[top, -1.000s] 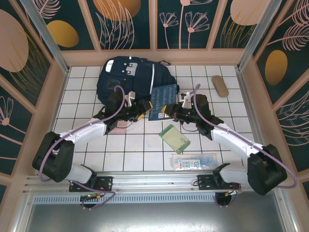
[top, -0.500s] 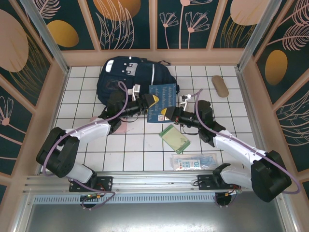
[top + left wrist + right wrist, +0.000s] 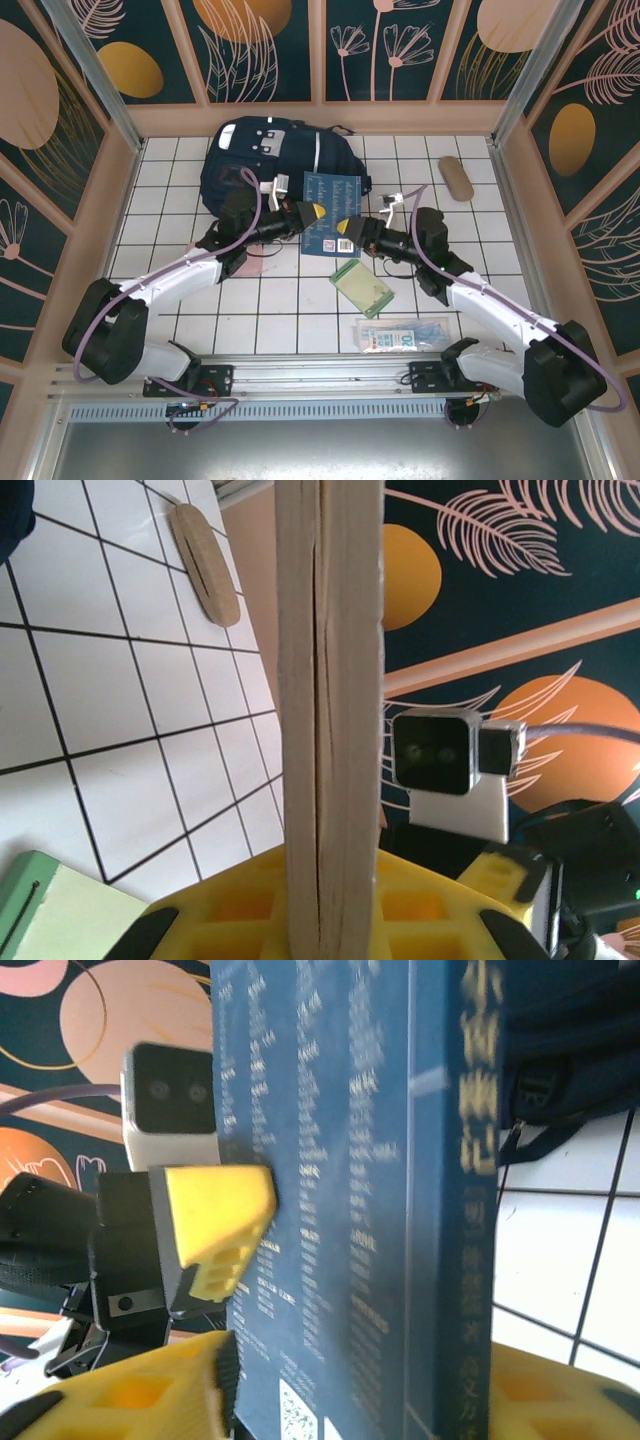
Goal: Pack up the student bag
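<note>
One blue book (image 3: 333, 200), left end effector (image 3: 313, 211) clamped on its edge, right end effector (image 3: 348, 228) astride it, grip unclear.

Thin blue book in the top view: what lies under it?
White tiled tabletop shows around the thin blue book. The large navy-blue fabric backpack lies next to it, on the left. What is directly beneath the book is covered by it.
</note>
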Controlling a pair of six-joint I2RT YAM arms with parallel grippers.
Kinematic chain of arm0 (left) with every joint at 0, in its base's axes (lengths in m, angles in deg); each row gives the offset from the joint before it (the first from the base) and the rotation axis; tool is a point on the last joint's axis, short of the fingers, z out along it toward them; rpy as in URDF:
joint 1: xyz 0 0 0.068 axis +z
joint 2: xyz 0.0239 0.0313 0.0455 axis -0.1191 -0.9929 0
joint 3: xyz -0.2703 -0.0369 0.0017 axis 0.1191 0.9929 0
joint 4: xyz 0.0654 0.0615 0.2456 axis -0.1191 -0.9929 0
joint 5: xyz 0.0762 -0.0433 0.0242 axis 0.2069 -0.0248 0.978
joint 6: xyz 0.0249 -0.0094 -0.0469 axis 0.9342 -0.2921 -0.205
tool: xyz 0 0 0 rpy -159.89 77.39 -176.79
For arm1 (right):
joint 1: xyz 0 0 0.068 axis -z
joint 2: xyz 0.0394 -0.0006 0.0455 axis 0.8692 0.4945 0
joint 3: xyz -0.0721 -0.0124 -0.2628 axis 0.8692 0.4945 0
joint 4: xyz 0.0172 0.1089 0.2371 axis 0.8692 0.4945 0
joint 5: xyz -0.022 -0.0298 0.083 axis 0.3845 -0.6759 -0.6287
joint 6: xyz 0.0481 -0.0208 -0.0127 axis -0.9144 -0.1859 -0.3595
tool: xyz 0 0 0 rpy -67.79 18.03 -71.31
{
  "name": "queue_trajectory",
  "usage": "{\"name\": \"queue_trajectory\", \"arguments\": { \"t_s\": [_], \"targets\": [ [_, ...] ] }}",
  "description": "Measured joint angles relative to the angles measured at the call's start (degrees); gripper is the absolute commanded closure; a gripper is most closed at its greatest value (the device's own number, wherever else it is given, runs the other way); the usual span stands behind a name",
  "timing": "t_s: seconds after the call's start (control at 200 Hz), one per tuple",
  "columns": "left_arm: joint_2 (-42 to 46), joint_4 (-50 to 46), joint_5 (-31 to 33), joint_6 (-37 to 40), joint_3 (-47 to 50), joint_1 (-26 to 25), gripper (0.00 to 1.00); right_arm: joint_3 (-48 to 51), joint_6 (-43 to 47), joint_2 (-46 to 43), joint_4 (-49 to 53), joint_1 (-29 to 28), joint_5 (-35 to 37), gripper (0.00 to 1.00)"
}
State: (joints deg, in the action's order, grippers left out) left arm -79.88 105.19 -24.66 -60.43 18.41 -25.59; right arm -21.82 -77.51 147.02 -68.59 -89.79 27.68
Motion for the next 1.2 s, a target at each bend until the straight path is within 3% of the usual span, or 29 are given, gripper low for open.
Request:
{"name": "queue_trajectory", "arguments": {
  "t_s": [0.15, 0.515, 0.616, 0.681, 0.706, 0.766, 0.896, 1.081, 1.201],
  "targets": [
    [0.33, 0.07, -1.49, 2.51, 0.48, 0.00, 1.00, 1.88, -0.57, -0.68, -3.91, 3.39, -3.21, 0.45],
    [0.81, 1.16, -7.28, 4.11, 2.27, -0.63, 1.00, 5.25, -5.57, 2.25, -13.88, 4.28, -8.76, 0.68],
    [0.81, 1.22, -8.15, 4.15, 2.25, -0.81, 1.00, 5.27, -6.14, 2.93, -15.23, 3.45, -9.05, 0.79],
    [0.81, 1.36, -8.37, 4.15, 2.23, -0.87, 1.00, 5.35, -6.16, 3.06, -15.56, 3.17, -9.05, 0.93],
    [0.81, 1.36, -8.39, 4.15, 2.23, -0.87, 0.92, 5.46, -5.92, 3.08, -15.76, 3.17, -9.03, 1.00],
    [0.66, 0.94, -8.31, 4.66, 2.05, -0.85, 0.67, 5.53, -5.60, 3.08, -15.43, 3.19, -8.70, 1.00],
    [0.37, -9.33, -3.89, 9.99, -2.91, -1.20, 0.39, 5.44, -2.86, 0.20, -6.73, 3.98, -3.54, 1.00],
    [-2.47, -29.14, 8.63, 19.67, -21.03, -0.57, 0.31, 4.76, 1.57, -8.76, 10.91, 9.84, 10.97, 1.00],
    [-9.68, -34.97, 12.41, 23.67, -34.99, 1.49, 0.29, 3.43, 3.52, -10.40, 18.56, 10.97, 18.45, 1.00]
  ]
}}
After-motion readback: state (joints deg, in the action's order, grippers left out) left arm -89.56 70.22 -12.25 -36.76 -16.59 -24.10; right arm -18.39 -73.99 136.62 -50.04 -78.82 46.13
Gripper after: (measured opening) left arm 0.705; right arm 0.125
